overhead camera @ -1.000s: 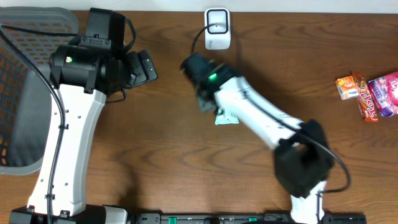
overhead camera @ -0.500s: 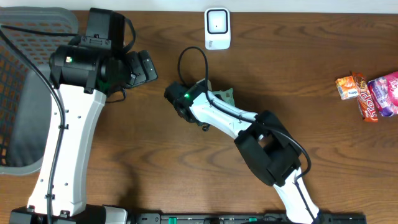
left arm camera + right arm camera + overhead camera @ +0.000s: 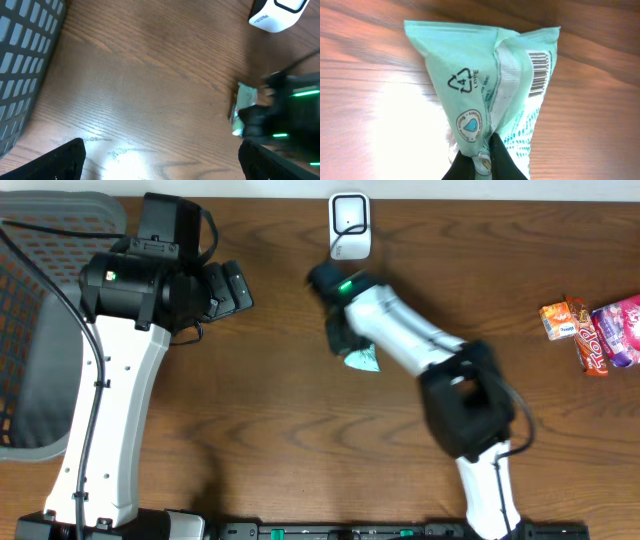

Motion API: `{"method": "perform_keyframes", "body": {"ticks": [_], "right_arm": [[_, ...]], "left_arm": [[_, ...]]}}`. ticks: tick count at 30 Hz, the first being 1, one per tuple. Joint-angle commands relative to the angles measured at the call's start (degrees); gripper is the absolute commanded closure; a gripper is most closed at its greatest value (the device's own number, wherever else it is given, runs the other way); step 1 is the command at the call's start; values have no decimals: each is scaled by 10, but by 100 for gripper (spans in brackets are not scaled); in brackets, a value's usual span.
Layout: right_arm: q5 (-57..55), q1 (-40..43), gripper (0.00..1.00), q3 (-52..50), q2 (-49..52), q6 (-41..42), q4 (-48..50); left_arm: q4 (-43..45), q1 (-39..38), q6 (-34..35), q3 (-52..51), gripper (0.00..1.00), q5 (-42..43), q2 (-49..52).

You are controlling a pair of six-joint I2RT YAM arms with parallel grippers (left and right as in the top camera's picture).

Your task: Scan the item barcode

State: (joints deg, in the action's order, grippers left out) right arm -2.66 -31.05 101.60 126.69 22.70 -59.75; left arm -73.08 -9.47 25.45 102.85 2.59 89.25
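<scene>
Two claws are seen over the brown wooden table [image 3: 270, 430]. Farthest left, beside the grey mesh basket [image 3: 40, 330], the left claw [image 3: 232, 288] is held with its fingers spread wide and nothing between them; the task's item is well apart from it, toward the right arm's side. The right claw [image 3: 489, 159] is pinched together on one end of the pale green plastic packet [image 3: 480, 85], whose long axis runs straight out from the fingertips, with the printed black barcode [image 3: 538, 74] turned to the wrist camera. The white box-shaped scanner [image 3: 350, 225] is found near, behind this claw's wrist, opposite the packet. A swing of the packet toward it is judged necessary, the right arm being nearer.
</scene>
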Motion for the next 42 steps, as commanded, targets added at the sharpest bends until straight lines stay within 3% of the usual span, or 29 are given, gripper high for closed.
{"method": "perform_keyframes", "body": {"ticks": [1, 7, 11, 15, 20, 23, 27, 28, 32, 37, 42], "right_arm": [[338, 79, 99, 16, -43, -105, 4], [586, 188, 99, -42, -38, -188, 16], [735, 242, 99, -144, -38, -191, 101], [766, 294, 99, -235, -38, -179, 178], [659, 349, 96, -266, -40, -187, 146], [642, 349, 87, -264, -61, -196, 141], [538, 321, 77, -252, -122, -165, 142], [485, 305, 73, -246, -144, -144, 144], [282, 229, 71, -237, -207, -66, 168], [62, 104, 44, -237, -225, -24, 223], [-75, 4, 32, -237, -189, 26, 269]], "left_arm": [[0, 2, -3, 1, 2, -9, 4], [-1, 2, -3, 1, 2, -9, 4], [0, 2, -3, 1, 2, -9, 4], [0, 2, -3, 1, 2, -9, 4], [0, 2, -3, 1, 2, -9, 4], [0, 2, -3, 1, 2, -9, 4], [0, 2, -3, 1, 2, -9, 4], [0, 2, -3, 1, 2, -9, 4], [0, 2, -3, 1, 2, -9, 4], [-1, 2, -3, 1, 2, -9, 4], [0, 2, -3, 1, 2, -9, 4]]}}
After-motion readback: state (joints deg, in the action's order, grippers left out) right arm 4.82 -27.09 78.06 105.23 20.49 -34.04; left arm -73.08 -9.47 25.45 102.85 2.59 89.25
